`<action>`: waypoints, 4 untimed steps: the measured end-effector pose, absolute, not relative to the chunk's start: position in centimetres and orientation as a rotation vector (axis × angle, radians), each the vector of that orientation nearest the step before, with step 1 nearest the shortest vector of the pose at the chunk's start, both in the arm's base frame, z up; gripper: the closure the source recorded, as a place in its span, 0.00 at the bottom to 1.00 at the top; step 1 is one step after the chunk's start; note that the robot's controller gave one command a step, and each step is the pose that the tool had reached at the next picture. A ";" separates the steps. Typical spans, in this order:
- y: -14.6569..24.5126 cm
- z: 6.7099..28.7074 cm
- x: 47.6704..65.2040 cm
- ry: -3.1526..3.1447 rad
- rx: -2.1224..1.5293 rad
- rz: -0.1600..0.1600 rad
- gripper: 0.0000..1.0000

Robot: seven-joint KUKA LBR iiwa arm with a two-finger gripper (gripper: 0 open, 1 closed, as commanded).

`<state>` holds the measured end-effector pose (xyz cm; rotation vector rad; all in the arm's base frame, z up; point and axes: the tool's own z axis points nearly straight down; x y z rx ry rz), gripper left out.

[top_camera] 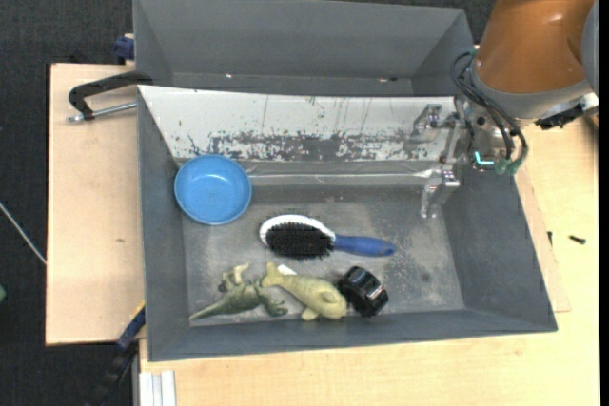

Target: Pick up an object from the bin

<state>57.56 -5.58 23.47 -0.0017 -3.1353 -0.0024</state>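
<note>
Operator: Arm pose?
Technician: The arm (533,33) enters from the right. The gripper (435,197) points down over bare floor at the bin's (476,266) far-right side. Jaws: opening cannot be told.
Operator: Nearest object?
Technician: The black hairbrush (303,239) with a blue handle, near-left of the gripper and apart from it.

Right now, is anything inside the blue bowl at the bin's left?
Nothing visible: the blue bowl sits upright, showing its bare blue inside. Whatever is beneath it on the bin floor is covered.
</note>
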 end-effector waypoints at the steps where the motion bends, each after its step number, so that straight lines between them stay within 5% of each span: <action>1: 4.1 7.1 56.9 -3.143 -0.173 -0.002 0.00; 2: 5.4 10.2 57.0 -3.103 -0.534 -0.006 0.00; 3: 8.4 10.5 58.2 -3.073 -0.675 -0.006 0.00; 4: 8.8 7.3 58.4 -3.048 -0.763 -0.008 0.00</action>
